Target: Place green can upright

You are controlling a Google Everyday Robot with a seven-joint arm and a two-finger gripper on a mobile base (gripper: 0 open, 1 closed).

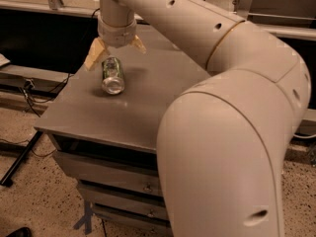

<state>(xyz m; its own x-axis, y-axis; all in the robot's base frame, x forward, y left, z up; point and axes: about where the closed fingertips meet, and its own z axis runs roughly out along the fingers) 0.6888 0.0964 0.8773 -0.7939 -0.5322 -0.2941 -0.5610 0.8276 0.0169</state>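
The green can (112, 75) lies on its side on the grey table (123, 112), near the left part of the top, with its silver end facing the camera. My gripper (115, 49) hangs just above the can's far end. Its two tan fingers (95, 54) are spread wide, one on each side of the can's far end, and hold nothing. The large pale arm fills the right half of the view and hides the right side of the table.
The table has drawers (113, 174) below its front edge. Its left edge drops to a speckled floor with cables (24, 90) and a dark stand leg (17, 162). A dark shelf runs behind the table.
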